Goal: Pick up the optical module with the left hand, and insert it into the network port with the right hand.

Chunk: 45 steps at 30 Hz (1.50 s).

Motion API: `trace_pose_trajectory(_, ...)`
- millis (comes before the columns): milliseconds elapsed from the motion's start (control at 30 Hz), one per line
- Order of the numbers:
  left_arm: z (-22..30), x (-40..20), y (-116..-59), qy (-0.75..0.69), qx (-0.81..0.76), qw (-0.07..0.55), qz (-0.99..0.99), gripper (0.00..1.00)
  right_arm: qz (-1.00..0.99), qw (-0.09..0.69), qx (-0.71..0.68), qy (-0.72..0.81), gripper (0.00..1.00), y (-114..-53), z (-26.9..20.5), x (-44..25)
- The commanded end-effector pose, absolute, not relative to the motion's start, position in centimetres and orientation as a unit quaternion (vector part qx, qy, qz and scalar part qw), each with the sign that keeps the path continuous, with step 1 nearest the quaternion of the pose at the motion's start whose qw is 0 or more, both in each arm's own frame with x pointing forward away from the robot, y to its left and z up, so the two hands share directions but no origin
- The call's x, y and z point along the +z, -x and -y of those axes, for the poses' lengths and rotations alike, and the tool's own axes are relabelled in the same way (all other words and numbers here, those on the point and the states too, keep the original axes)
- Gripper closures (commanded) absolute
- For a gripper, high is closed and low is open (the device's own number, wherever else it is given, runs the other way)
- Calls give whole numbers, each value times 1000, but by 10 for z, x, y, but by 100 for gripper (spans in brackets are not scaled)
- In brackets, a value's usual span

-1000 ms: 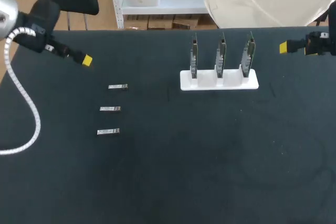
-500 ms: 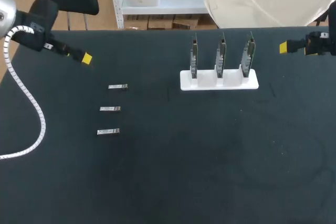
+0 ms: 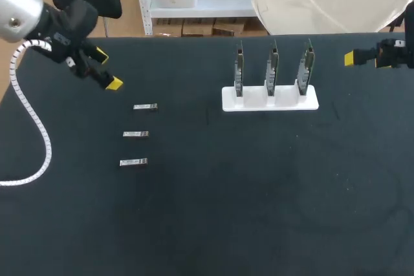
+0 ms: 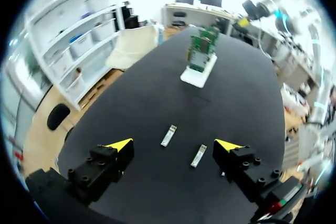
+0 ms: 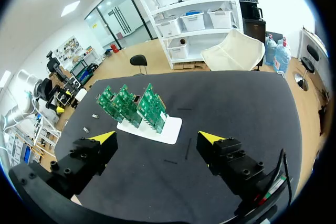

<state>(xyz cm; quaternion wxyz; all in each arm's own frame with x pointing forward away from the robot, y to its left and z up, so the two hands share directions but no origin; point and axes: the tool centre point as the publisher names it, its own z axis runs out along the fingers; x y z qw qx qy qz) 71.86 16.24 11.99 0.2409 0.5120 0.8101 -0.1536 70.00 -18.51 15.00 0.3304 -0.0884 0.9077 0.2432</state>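
Optical modules (image 3: pixel 136 134) in a column at left, boards (image 3: pixel 273 69) in stand (image 3: pixel 310 103) at right

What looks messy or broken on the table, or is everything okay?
Nothing stands out. The three optical modules lie flat in a tidy column, and the three circuit boards stand upright in their white holder. Nothing is spilled or tipped.

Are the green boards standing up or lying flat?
Standing up. All three circuit boards stand on edge, side by side, in the white holder; none has tipped over.
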Motion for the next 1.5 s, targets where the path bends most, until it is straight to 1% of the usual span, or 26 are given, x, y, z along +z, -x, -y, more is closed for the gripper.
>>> trace_pose_trajectory(33, -161, 108, -739, -601, -157, 174, -764, 0, -908, 330, 243, 88, 0, -700, 185, 150)
trace_pose_trajectory(267, -161, 90, -747, -647, -106, 141, -742, 0, -908, 330, 243, 88, 0, -700, 185, 150)
trace_pose_trajectory(400, -160, 75, -751, -653, -84, 124, -742, 0, -908, 330, 243, 88, 0, -700, 185, 150)
trace_pose_trajectory(533, -155, 69, -751, -657, -90, 119, -739, 0, -908, 330, 243, 88, 0, -700, 185, 150)
trace_pose_trajectory(667, -151, 58, -749, -662, -69, 93, -741, 0, -908, 330, 243, 88, 0, -700, 185, 150)
trace_pose_trajectory(1100, -149, 35, -748, -671, 1, 78, -738, 0, -908, 330, 243, 88, 0, -700, 185, 150)
trace_pose_trajectory(1500, -142, 19, -746, -675, 9, 73, -734, 0, -908, 330, 243, 88, 0, -700, 185, 150)
